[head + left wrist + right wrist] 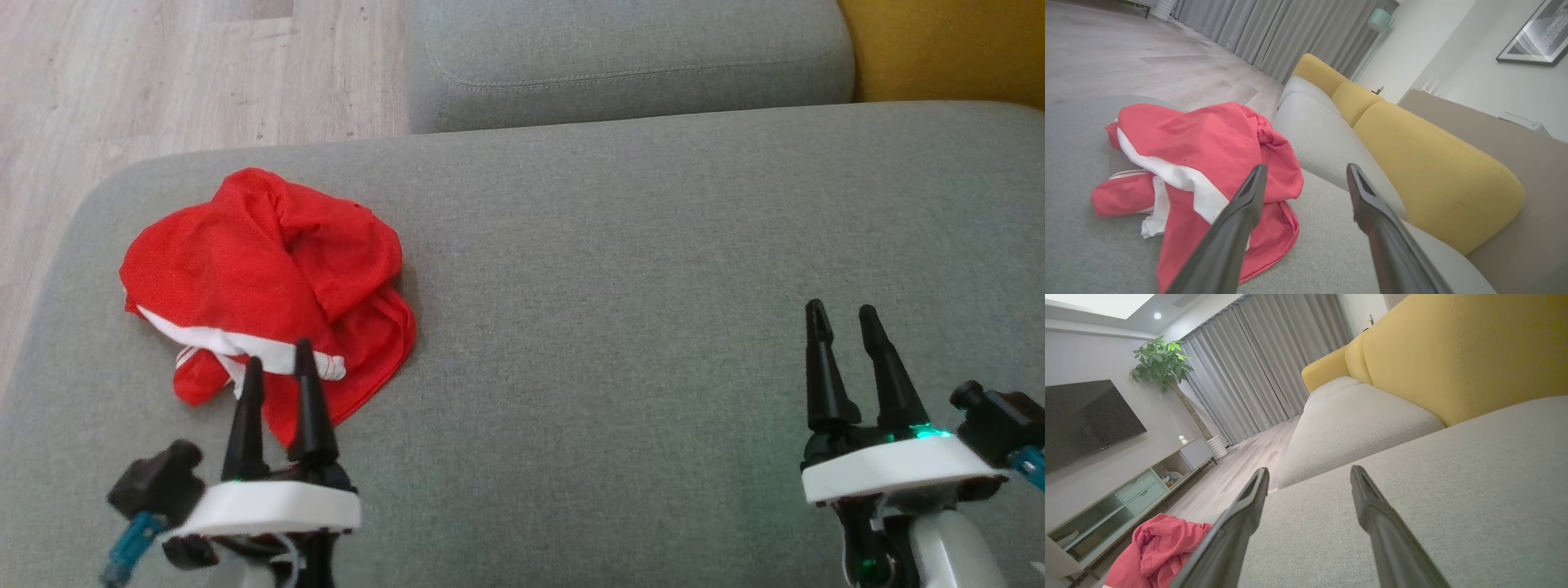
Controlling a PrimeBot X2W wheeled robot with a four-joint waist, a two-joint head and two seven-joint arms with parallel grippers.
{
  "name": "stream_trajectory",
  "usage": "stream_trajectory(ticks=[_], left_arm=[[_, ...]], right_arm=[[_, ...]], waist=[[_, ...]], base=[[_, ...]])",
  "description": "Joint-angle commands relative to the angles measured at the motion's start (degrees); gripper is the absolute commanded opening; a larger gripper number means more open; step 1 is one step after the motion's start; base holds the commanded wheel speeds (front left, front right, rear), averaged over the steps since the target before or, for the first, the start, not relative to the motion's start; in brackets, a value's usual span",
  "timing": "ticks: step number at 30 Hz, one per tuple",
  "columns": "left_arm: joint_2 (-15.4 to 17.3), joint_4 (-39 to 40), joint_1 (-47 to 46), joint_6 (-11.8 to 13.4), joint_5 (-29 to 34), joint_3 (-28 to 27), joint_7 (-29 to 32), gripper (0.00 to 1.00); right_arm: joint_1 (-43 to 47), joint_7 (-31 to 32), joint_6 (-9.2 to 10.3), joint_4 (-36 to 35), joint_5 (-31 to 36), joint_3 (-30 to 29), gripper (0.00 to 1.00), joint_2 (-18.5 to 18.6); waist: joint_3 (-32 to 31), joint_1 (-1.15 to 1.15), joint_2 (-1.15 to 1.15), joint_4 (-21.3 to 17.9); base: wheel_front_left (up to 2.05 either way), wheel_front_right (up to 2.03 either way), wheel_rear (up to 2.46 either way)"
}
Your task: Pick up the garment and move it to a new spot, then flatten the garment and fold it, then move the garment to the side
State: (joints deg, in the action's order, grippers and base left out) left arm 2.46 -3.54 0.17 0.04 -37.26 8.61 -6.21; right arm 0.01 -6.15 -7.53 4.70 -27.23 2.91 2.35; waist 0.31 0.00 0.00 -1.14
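The garment (265,282) is a red piece of clothing with white stripes, crumpled in a heap at the left of the grey sofa seat (637,269). It also lies ahead and left in the left wrist view as the garment (1204,163), and low at the left of the right wrist view as the garment (1155,549). My left gripper (277,363) stands open at the heap's near edge, fingertips over the white stripe, holding nothing. Far to the right, my right gripper (841,314) is open above bare cushion, empty.
Behind the seat is a second grey cushion (629,57) and yellow backrests (1429,171). Wooden floor (163,73) drops off past the seat's left and far-left edges. A TV stand (1122,498) and a potted plant (1163,363) stand across the room.
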Motion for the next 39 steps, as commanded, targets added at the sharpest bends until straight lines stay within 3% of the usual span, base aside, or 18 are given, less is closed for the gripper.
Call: stream_trajectory(ticks=[1, 13, 24, 29, 33, 39], left_arm=[[0.3, 1.8, -3.5, 0.4, 2.9, -0.1, -0.9, 1.0], [3.1, 1.2, -5.1, 3.8, 14.7, 6.5, -2.8, 1.0], [7.5, -1.2, -7.3, 10.8, 25.2, 14.7, -4.6, 1.0], [8.0, -0.8, -7.9, 13.6, 26.3, 16.9, -5.5, 1.0], [6.0, 1.7, -6.9, 13.0, 21.9, 15.1, -6.2, 1.0], [3.5, 3.2, -4.0, 8.8, 20.7, 10.6, -7.2, 1.0]], right_arm=[[-1.9, -1.0, 0.03, -2.7, 2.4, 1.3, 1.0, 0.4], [-1.8, -2.9, 0.03, -3.9, 12.5, 2.8, 1.0, 0.4], [-1.5, -4.7, 0.03, -4.6, 22.8, 4.1, 1.0, 0.5], [-1.3, -5.6, 0.04, -5.0, 27.0, 4.9, 1.0, 0.5], [-0.8, -6.2, 0.04, -4.7, 26.6, 4.8, 1.0, 0.5], [0.1, -7.3, 0.04, -2.6, 20.6, 4.3, 1.0, 0.5]], waist=[[0.0, 0.0, 0.0, 0.0], [0.0, 0.0, 0.0, -0.1], [-0.1, 0.0, 0.0, -0.3], [-0.1, 0.0, 0.0, -0.4], [-0.1, 0.0, 0.0, -0.5], [-0.2, 0.0, 0.0, -0.7]], base=[[0.0, 0.0, 0.0], [0.0, 0.0, 0.0], [0.0, 0.0, 0.0], [0.0, 0.0, 0.0], [0.0, 0.0, 0.0], [0.0, 0.0, 0.0]])
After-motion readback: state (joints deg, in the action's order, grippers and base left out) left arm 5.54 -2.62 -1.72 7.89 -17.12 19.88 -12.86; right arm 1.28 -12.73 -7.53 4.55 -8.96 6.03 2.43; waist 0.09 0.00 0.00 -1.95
